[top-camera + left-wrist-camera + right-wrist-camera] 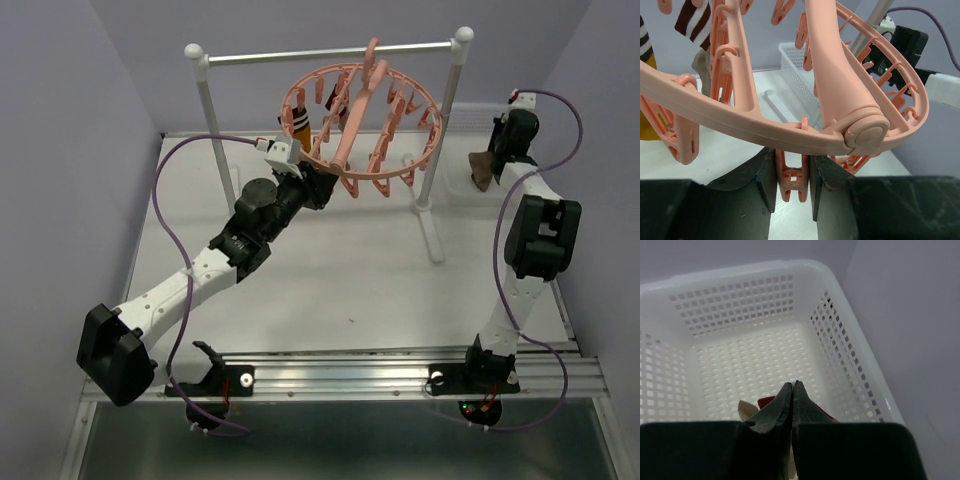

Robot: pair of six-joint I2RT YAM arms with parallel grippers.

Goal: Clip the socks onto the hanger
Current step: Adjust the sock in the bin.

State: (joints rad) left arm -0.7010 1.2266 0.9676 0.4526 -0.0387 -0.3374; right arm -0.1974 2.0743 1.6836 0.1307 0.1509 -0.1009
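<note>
Sock [482, 170] hangs pinched in my closed right claw [792, 390] over the basket [765, 275], well to the right of my left claw [792, 167], which squeezes a dangling clip [792, 185] of the hanger [360, 120].

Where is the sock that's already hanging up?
In the top view, the sock hangs at the left rim of the pink hanger, just beyond the left gripper.

Rail stand [250, 56] and perforated basket [740, 305] sit on table [330, 290].
</note>
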